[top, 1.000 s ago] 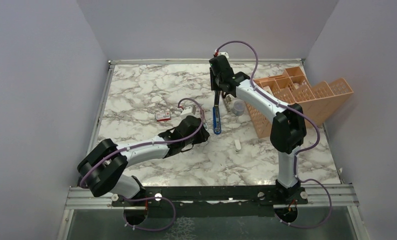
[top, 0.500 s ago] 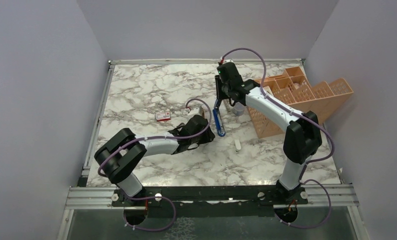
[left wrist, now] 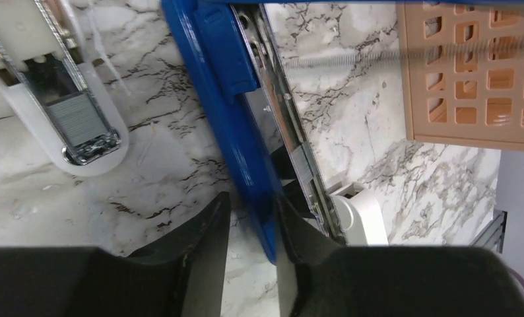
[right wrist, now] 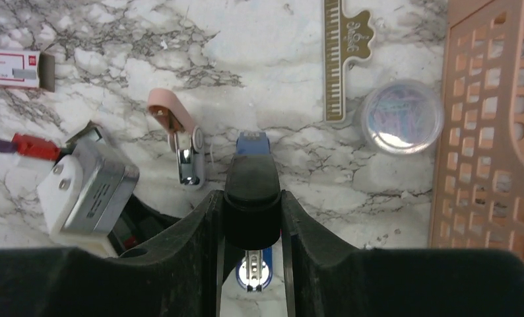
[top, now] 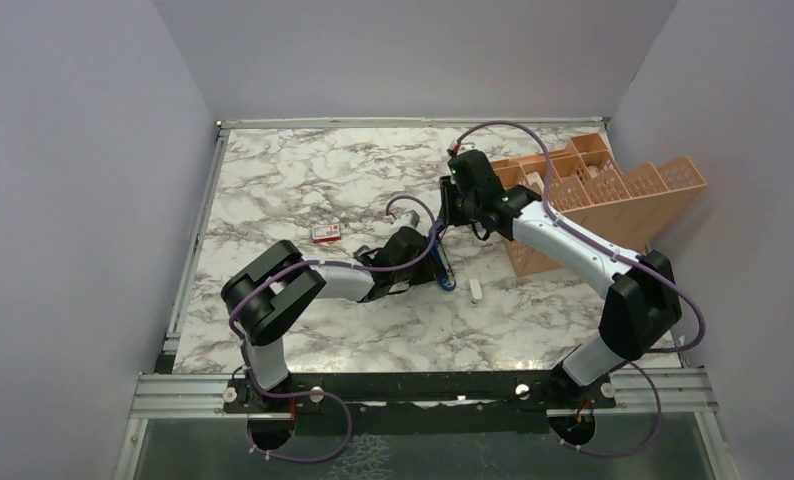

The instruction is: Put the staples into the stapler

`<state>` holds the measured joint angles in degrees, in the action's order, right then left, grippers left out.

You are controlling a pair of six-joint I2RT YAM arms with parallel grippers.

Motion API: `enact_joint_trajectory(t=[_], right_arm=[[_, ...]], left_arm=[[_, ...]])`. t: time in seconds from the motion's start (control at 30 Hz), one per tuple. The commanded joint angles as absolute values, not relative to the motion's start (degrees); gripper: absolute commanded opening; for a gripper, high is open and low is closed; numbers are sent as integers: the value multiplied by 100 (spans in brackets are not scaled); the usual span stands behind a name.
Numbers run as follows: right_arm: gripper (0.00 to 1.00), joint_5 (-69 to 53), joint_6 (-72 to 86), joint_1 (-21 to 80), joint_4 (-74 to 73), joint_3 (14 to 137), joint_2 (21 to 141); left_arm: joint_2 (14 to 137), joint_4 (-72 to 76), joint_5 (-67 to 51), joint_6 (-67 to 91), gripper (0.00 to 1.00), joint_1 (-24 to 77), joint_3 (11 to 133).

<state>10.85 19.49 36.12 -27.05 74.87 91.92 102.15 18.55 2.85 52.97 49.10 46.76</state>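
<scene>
The blue stapler (top: 443, 268) lies open on the marble near the middle. Its black top arm (right wrist: 251, 191) is raised, and my right gripper (right wrist: 249, 195) is shut on it from above. The blue base (left wrist: 226, 99) and its bare metal magazine (left wrist: 292, 132) run up the left wrist view. My left gripper (left wrist: 251, 198) stands open around the base's near end. Its right finger (left wrist: 299, 238) touches the blue side, and marble shows between its left finger (left wrist: 203, 244) and the base. The red-and-white box (top: 325, 232) lies to the left, its dark tray end (right wrist: 46, 71) poking out. The staples are hidden.
An orange lattice basket (top: 593, 195) leans at the right. Close to the stapler lie a small pink-and-clear stapler (right wrist: 173, 129), a gold ruler (right wrist: 344, 59), a clear round tub of clips (right wrist: 399, 117) and a small white block (top: 475, 291).
My right arm has swung right and nearer with the black top arm, and the stapler has shifted the same way. My left arm has stretched right after it, now around the base's end.
</scene>
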Motion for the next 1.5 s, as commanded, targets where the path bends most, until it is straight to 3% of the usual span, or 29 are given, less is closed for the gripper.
enact_joint_trajectory(t=[0.0,0.33,1.27,1.47], right_arm=[[29,735,2320,3800,-2792,7052,8820],[29,629,2589,4079,-2868,6361,8356],[29,1118,3179,4791,-2420,5471,9423],[39,1373,3267,4795,-2621,5738,9046]], left_arm=[[10451,2093,27,5488,26,4904,4608],[10637,2250,126,5616,15,4939,4303],[10453,2276,313,5546,15,4939,4154],[10162,2240,388,5496,17,4933,4063]])
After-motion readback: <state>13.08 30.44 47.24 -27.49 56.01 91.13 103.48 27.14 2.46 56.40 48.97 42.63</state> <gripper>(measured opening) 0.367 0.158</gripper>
